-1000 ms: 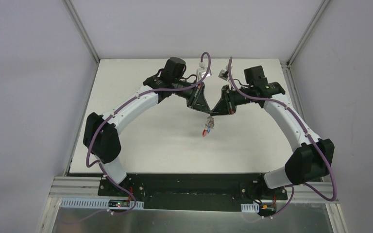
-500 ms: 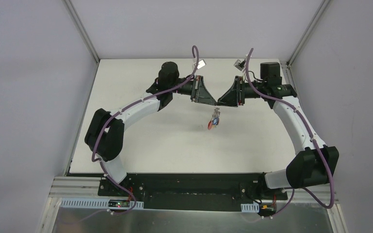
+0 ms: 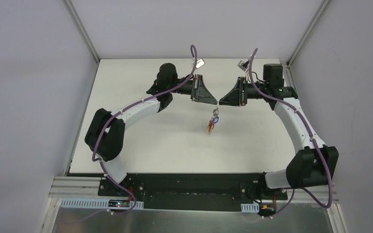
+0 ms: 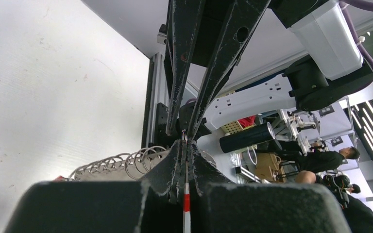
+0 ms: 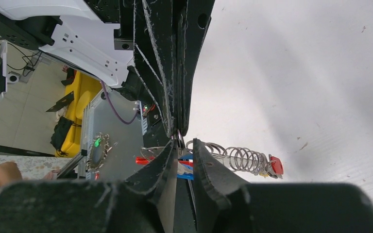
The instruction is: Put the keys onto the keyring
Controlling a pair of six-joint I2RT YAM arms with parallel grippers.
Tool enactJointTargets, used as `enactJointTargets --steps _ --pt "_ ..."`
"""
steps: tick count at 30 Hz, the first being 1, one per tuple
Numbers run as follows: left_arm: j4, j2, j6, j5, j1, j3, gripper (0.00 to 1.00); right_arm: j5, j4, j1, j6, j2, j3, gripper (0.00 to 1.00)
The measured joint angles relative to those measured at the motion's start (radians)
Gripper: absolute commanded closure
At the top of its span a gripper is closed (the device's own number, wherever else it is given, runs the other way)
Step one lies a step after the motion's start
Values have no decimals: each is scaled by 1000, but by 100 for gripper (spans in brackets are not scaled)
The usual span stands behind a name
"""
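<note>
For this bit I reckon the left gripper (image 4: 184, 144) should just act as a vice and let the right gripper (image 5: 185, 145) do the fiddly work. Tiny moves, tip to tip, so the keyring (image 3: 215, 115) doesn't start swinging. Left jaws are clamped tight on the keyring's thin wire, up in the air. Right jaws are a crack apart, right against the left tips, and I can't tell if they pinch anything. The keys (image 3: 211, 127) dangle below the tips, above mid-table (image 3: 141, 141).

White table (image 3: 141, 136), perhaps faintly scuffed
</note>
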Motion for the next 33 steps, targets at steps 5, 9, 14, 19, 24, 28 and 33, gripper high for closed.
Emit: enactJointTargets --steps 5,9,14,19,24,28,33 --pt "3 0 0 0 0 0 100 -19 33 -2 25 -2 -15 81" --pt "3 0 0 0 0 0 100 -37 73 -2 57 -2 -48 80" --pt "3 2 0 0 0 0 100 -52 113 1 96 -2 -80 88" --pt "-4 3 10 0 0 0 100 -62 144 1 125 -2 -80 95" --pt "-20 3 40 0 1 0 100 -58 149 1 133 -2 -81 100" --pt "-49 3 88 -1 6 0 99 -37 139 3 126 -2 -81 100" --pt "-251 -10 270 -12 5 32 87 22 18 26 27 0 -57 100"
